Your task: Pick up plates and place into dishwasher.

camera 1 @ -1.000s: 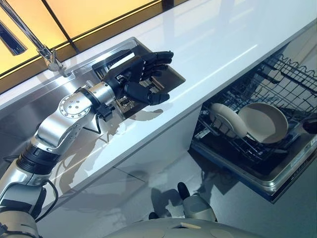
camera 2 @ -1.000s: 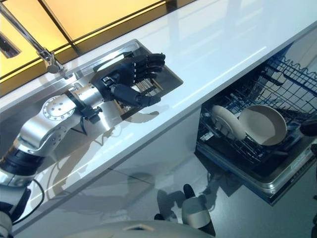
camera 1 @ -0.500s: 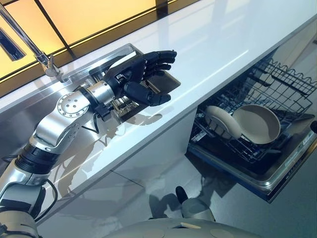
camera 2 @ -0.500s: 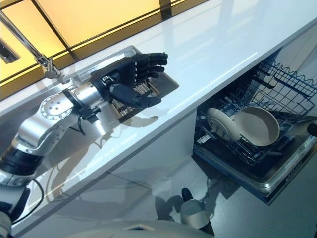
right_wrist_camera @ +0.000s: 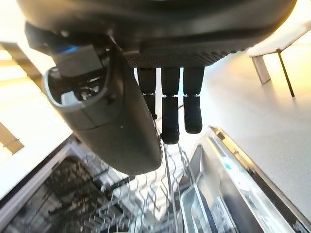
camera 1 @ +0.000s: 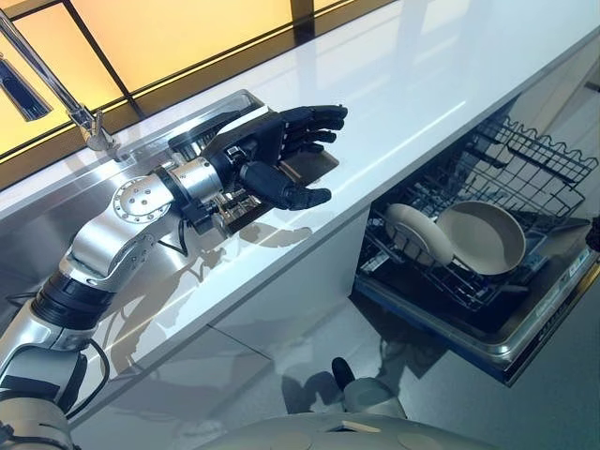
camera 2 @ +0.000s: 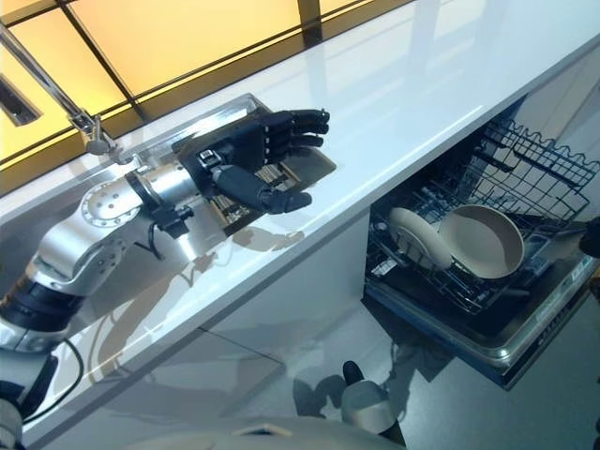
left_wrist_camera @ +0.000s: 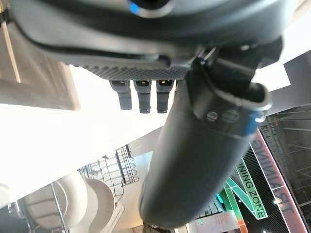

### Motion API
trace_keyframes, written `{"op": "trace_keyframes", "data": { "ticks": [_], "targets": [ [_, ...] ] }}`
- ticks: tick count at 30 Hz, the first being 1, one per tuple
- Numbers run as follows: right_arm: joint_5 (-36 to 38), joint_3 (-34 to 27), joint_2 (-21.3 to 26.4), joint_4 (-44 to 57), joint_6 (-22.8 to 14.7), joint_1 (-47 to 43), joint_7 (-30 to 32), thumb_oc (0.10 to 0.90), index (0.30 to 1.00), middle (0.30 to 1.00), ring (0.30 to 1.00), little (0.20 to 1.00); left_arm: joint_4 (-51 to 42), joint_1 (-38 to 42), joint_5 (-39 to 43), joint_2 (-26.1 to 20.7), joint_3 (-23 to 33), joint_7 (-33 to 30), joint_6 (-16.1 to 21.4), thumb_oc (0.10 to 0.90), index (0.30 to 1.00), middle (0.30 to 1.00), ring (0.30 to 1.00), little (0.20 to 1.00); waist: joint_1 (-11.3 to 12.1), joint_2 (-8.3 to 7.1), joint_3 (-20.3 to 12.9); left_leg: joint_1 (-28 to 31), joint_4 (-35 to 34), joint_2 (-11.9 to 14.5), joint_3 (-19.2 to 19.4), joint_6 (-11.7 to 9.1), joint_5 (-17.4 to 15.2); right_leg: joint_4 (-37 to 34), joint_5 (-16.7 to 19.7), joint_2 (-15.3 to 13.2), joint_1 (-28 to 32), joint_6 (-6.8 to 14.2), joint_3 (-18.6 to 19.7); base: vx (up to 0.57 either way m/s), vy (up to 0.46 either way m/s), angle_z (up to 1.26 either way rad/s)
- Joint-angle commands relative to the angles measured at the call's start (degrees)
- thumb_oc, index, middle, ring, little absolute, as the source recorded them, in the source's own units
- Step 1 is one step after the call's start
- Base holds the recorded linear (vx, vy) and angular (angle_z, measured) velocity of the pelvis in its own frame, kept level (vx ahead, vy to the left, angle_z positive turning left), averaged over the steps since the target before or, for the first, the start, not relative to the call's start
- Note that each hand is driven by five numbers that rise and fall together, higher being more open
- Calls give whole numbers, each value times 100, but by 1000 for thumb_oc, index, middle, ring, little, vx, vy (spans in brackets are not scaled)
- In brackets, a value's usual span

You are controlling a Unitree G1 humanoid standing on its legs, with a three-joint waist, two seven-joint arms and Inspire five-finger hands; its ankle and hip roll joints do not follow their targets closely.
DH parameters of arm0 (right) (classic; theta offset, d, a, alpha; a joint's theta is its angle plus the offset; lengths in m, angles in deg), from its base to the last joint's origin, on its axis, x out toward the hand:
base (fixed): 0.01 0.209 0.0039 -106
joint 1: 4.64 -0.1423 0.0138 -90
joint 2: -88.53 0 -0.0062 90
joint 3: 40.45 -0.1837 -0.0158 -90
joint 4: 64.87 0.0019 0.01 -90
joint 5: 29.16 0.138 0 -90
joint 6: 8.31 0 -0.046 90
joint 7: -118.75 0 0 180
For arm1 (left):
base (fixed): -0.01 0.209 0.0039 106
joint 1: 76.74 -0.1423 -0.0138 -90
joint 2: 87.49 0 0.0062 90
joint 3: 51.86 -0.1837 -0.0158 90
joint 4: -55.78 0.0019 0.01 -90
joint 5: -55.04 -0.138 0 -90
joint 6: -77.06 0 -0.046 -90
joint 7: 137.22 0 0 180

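In the left eye view, the left hand (camera 1: 281, 155) hangs over the right end of the sink (camera 1: 202, 127) with its slatted rack, fingertips toward the white counter. Its fingers are stretched nearly straight, the thumb held out beneath them, and nothing is in its grasp. Below the counter edge the dishwasher rack (camera 1: 511, 187) is pulled out. In it stand 2 plates: a cream plate (camera 1: 417, 234) on edge, leaning, and a larger cream plate (camera 1: 483, 234) tilted with its shallow hollow facing up, touching or just beside the first. A faucet (camera 1: 56, 80) rises at the sink's far side.

The right eye view gives the same scene; the dark tip at the far right border (camera 2: 591, 239) sits beside the rack and may be the right hand, though its form cannot be told there.

The left wrist view looks past the left hand's thumb and short straight fingertips (left_wrist_camera: 141, 99) to the bright counter, with the 2 plates seen small in the wire rack beyond, pale and smooth.

The right wrist view shows what the head views do not: the right hand (right_wrist_camera: 165, 53) with fingers (right_wrist_camera: 170, 121) hanging straight and relaxed, holding nothing, above the wire tines and metal edge of the dishwasher.
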Motion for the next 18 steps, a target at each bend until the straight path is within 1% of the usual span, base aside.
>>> {"op": "trace_keyframes", "data": {
  "ticks": [1,2,3,5,6,10,12,13,15,16,17,18],
  "targets": [
    [-355,84,629,238,-213,-270,94,100,300,300,300,200,-179,445,373,9,11,112,466,800,900,900,900,900,106,-399,-755,-298,60,301,-55,-44,375,24,-157,221,299,212,-175,0,0,0],
    [-359,108,631,226,-209,-286,81,100,300,300,300,200,-191,389,379,38,17,144,452,800,900,900,900,900,120,-407,-746,-301,101,299,-65,-48,368,24,-151,220,302,203,-171,-36,-17,1],
    [-370,214,628,193,-196,-369,-9,100,300,300,300,200,-236,169,389,138,28,226,425,800,900,900,900,900,193,-440,-700,-395,398,209,-205,-24,252,24,-112,210,314,174,-112,-51,-10,-3],
    [-393,372,618,159,-208,-474,-69,100,300,300,300,200,-273,-60,305,222,15,317,491,800,900,900,900,900,298,-453,-637,-528,601,18,-452,78,134,24,-65,201,319,176,-8,-64,20,-6],
    [-375,489,620,141,-175,-541,-79,100,300,300,300,200,-359,-172,339,195,-4,341,490,800,900,900,900,900,387,-435,-598,-573,534,-124,-636,154,126,24,-43,220,313,192,39,-62,55,-8],
    [-412,932,487,-215,-127,-720,-80,100,300,300,300,200,-476,-469,349,218,-100,516,515,800,900,900,900,900,494,-387,-537,-505,58,-297,-872,285,288,24,31,238,201,269,125,-49,94,-20],
    [-424,1137,450,-375,-56,-846,-43,100,300,300,300,200,-528,-545,373,227,-183,547,505,800,900,900,900,900,531,-378,-525,-543,16,-336,-940,299,306,24,74,216,149,303,151,-54,70,-5],
    [-404,1346,405,-589,8,-970,11,100,300,300,300,200,-630,-623,245,162,-262,556,580,800,900,900,900,900,610,-364,-500,-632,16,-399,-1058,326,298,24,120,169,100,348,152,-74,61,-7],
    [-335,1549,379,-811,135,-1078,13,100,300,300,300,200,-668,-624,174,74,-375,607,659,800,900,900,900,900,675,-366,-471,-695,16,-430,-1034,341,294,24,175,71,30,409,25,-73,50,-11],
    [-307,1689,366,-952,153,-1186,36,100,300,300,300,200,-659,-616,119,48,-420,626,678,800,900,900,900,900,719,-375,-459,-713,16,-432,-992,334,295,24,193,11,16,439,-105,-46,5,-5],
    [-285,1856,335,-1129,169,-1317,49,100,300,300,300,200,-666,-633,74,-19,-458,632,715,800,900,900,900,900,807,-393,-437,-726,16,-422,-914,321,302,41,204,-75,15,478,-394,-31,-10,3],
    [-284,1899,327,-1167,156,-1358,55,100,300,300,300,200,-670,-642,69,-34,-455,629,718,800,900,900,900,900,819,-398,-429,-723,16,-418,-895,319,301,47,201,-91,19,486,-455,-53,-58,1]
  ]
}}
